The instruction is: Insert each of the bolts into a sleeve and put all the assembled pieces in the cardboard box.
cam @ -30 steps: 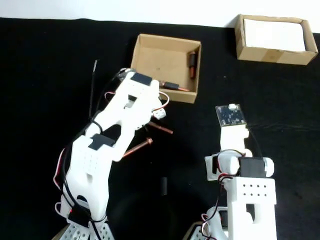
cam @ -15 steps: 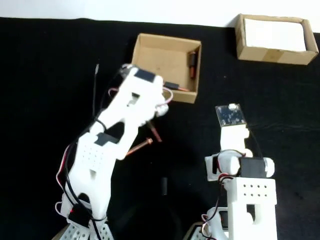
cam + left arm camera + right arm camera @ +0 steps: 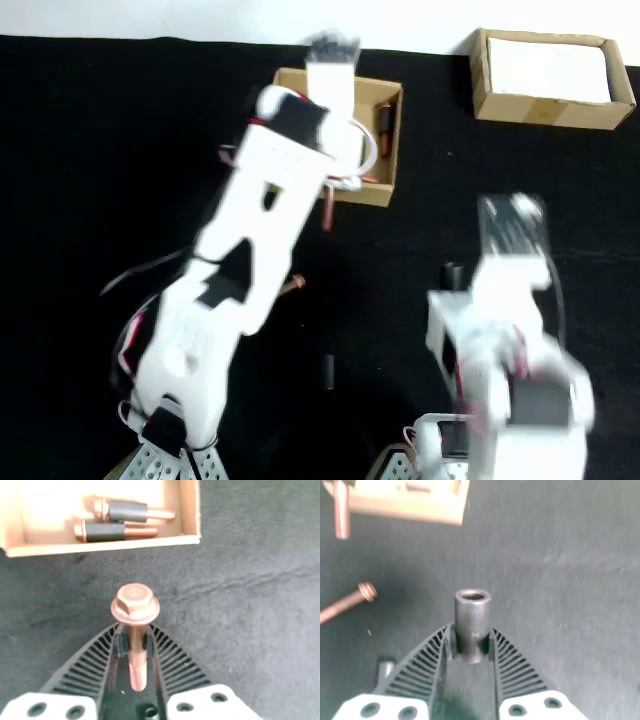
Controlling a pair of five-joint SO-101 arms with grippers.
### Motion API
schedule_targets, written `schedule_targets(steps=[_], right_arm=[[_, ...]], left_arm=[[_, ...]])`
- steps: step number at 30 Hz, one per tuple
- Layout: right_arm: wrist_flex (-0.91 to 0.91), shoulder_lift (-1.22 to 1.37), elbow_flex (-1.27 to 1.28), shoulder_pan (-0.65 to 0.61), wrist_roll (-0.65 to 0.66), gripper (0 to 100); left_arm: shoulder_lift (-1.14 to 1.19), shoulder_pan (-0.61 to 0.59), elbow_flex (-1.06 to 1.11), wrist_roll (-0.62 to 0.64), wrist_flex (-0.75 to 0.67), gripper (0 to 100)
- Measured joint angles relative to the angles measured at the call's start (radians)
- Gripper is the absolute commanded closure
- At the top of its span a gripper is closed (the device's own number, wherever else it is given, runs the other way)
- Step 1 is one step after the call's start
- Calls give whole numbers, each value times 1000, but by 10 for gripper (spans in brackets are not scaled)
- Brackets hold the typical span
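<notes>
Two assembled pieces (image 3: 122, 511) lie side by side in the box (image 3: 100, 545). The left gripper (image 3: 134, 637) is clamped on a bolt (image 3: 135, 602) by its shank, with the head just short of the box's front wall. The right gripper (image 3: 471, 642) pinches a sleeve (image 3: 472, 611) with its bore facing away from the gripper. A pale mark on it is too blurred to read. A loose bolt (image 3: 347, 602) and a spare sleeve (image 3: 328, 370) lie on the table (image 3: 90, 150).

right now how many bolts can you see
4: a sleeved bolt and a second sleeved bolt in the cardboard box, a bare bolt in the left hand, and a loose bolt on the table. An arm may hide more.
</notes>
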Motion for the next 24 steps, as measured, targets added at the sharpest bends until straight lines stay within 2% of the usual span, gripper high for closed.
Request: schedule_targets(steps=[4, 8, 11, 13, 17, 24], right_arm=[[-2, -253, 104, 0, 0, 991], [-107, -489, 275, 0, 0, 991], [-219, -516, 385, -2, -5, 991], [-313, -528, 437, 2, -6, 991], [-546, -535, 569, 0, -6, 991], [-819, -534, 758, 0, -64, 991]], left_arm=[[-181, 9, 158, -68, 0, 992], [-393, 15, 393, -83, 2, 992], [-551, 49, 568, -86, -6, 992], [-644, 75, 671, -86, -64, 992], [-810, 78, 888, -86, -307, 992], [-1026, 92, 1382, -54, -984, 992]])
